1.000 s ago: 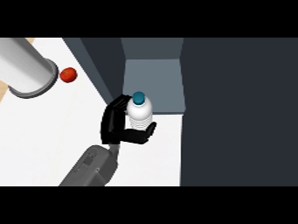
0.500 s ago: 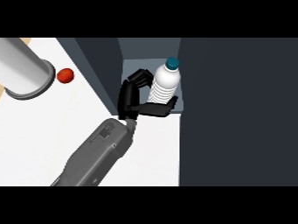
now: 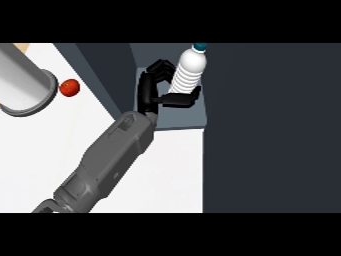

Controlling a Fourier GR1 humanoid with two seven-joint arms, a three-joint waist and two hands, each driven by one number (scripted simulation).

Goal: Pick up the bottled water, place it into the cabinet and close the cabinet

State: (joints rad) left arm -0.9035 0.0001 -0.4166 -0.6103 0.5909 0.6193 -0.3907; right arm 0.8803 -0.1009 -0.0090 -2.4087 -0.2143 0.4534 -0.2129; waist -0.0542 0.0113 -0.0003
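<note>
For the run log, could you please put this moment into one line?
phase: placing | right hand: shut on bottle | bottle: upright, inside cabinet opening | left hand: not in view | cabinet: open

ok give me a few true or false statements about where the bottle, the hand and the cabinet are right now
1. The white plastic water bottle with a blue cap stands upright inside the dark grey cabinet. True.
2. The black robot hand is open and well apart from the bottle. False: its fingers and thumb curl round the bottle.
3. A small red round fruit lies on the white counter beside the grey cylinder. True.
4. The cabinet is already closed. False: its inside shows, with the bottle in it.
5. Two robot hands show. False: only one arm and hand are in view.
</note>
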